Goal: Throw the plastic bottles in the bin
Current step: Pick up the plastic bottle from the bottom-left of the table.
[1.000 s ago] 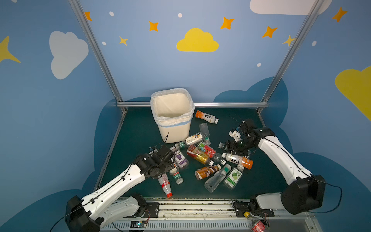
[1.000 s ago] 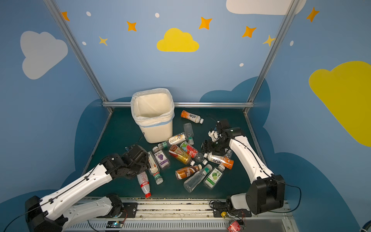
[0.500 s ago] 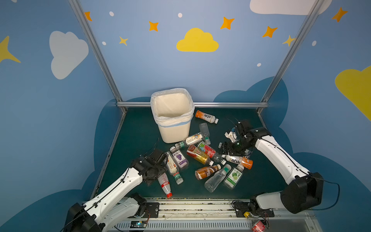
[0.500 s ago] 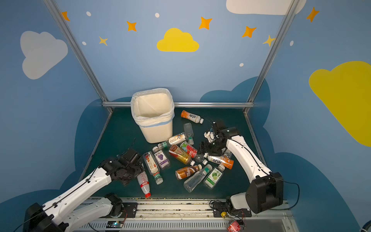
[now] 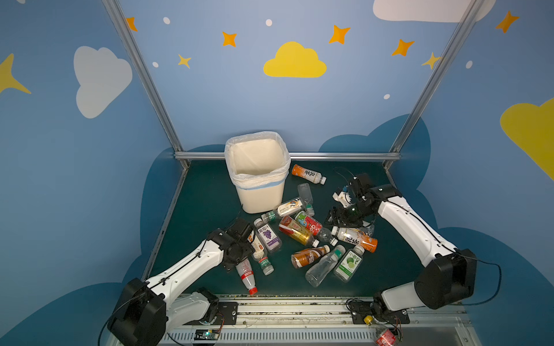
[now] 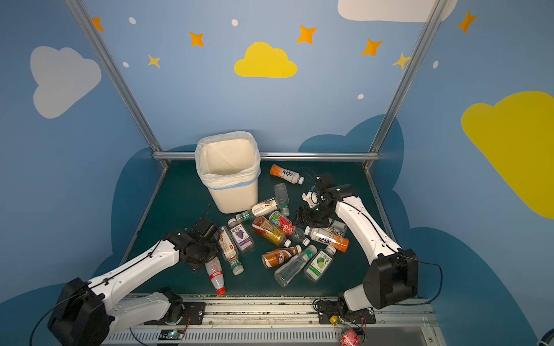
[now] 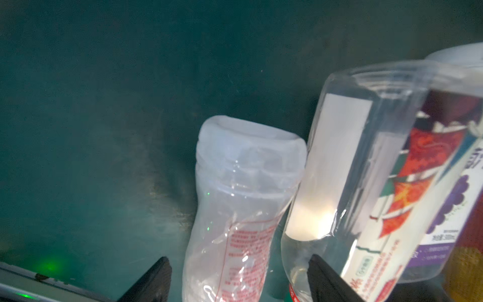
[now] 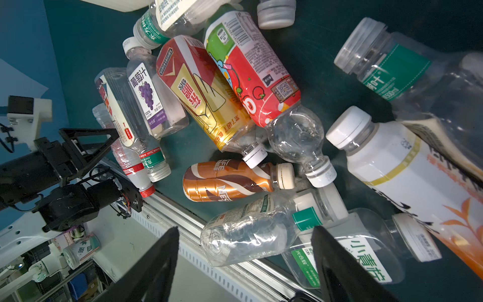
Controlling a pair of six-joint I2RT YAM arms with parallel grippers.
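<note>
Plastic bottles (image 5: 299, 236) lie scattered on the mat (image 5: 204, 209) beside the upright bin (image 5: 263, 199); left gripper (image 7: 239, 261) stands apart astride a red-printed clear bottle (image 7: 235, 209), apparently unclamped, and right gripper (image 8: 245, 228) stands apart over the pile.

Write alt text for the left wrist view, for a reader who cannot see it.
Two open black fingers straddle a crumpled clear bottle with red print, lying on the dark green table. Beside it lies a flat-sided bottle with a red-patterned label.
</note>
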